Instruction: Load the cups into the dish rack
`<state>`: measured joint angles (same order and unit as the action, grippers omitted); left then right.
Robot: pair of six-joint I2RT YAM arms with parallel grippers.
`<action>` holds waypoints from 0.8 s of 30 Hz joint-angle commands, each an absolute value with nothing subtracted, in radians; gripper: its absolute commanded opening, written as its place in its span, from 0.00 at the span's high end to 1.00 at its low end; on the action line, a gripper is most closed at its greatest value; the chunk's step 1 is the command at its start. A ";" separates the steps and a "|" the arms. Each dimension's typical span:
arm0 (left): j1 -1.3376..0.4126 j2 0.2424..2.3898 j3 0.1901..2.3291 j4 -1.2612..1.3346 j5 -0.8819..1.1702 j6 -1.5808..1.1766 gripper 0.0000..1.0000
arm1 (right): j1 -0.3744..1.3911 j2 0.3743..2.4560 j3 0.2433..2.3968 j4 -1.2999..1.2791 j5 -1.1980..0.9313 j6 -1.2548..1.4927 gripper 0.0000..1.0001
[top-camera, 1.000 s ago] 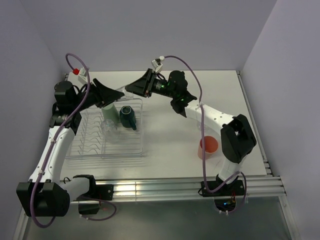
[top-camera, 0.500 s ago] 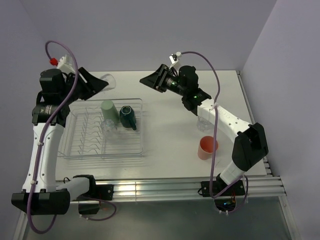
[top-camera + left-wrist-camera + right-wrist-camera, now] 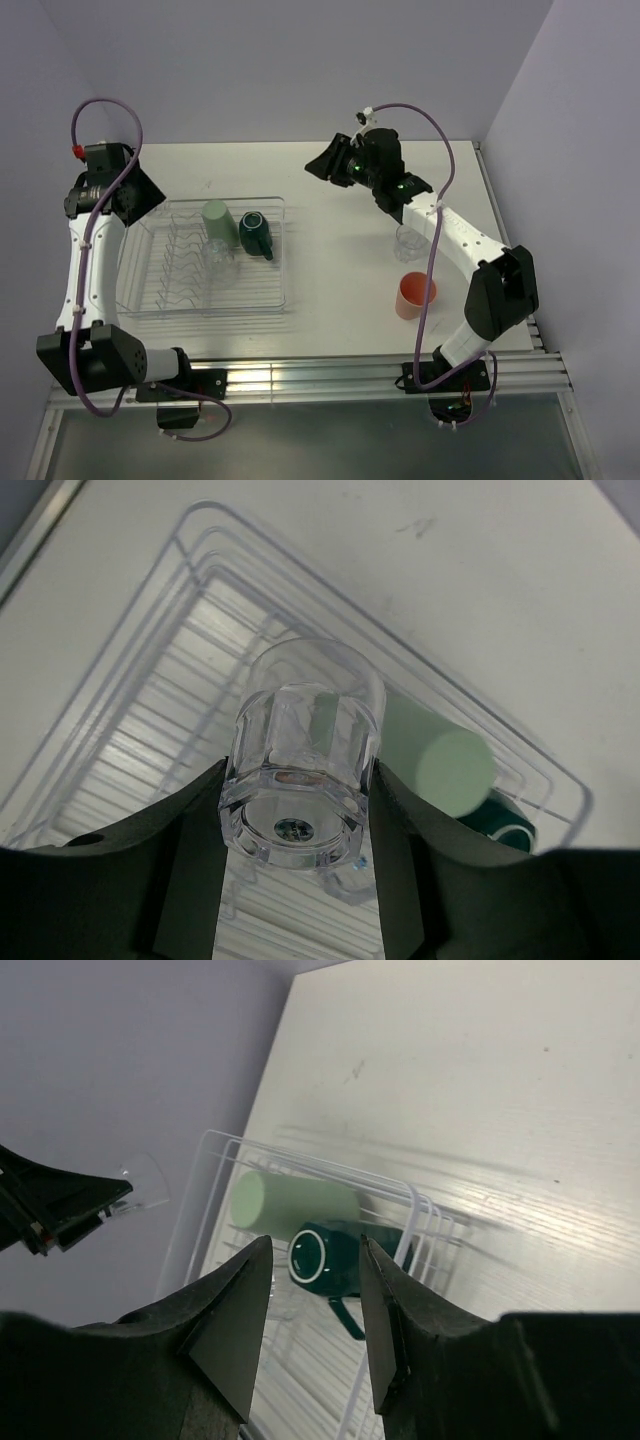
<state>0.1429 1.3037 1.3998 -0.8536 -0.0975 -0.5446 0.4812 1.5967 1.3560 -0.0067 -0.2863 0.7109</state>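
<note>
Clear glass [image 3: 300, 770] clenched in left hand [image 3: 296, 825], mouth facing dish rack [image 3: 205, 312], presumably for upside-down draining; right hand [image 3: 312, 1260] released, empty, aloft.

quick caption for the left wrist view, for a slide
Left gripper clamps a clear glass above the dish rack, where a pale green tumbler and a dark teal mug already lie.

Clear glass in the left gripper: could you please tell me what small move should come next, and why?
Probably lower the left gripper toward the bare prongs of the clear wire dish rack, beside the pale green tumbler. Its fingers are shut on the clear glass, which hangs above that free part of the rack.
</note>
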 commanded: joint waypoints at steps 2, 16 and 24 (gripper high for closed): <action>0.179 1.333 1.382 -0.841 -0.169 -0.532 1.00 | 0.460 1.585 1.391 -0.040 -0.239 0.635 0.52; 0.262 1.488 1.302 -0.729 -0.166 -0.594 1.00 | 0.431 1.594 1.416 -0.048 -0.278 0.626 0.52; 0.285 1.580 1.325 -0.710 -0.183 -0.598 1.00 | 0.414 1.582 1.396 -0.034 -0.290 0.635 0.52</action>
<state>0.2729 1.5684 1.2987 -0.7551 -0.1570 -0.5858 0.4259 1.6070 1.3636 -0.0635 -0.2810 0.6453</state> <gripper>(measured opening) 0.560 0.477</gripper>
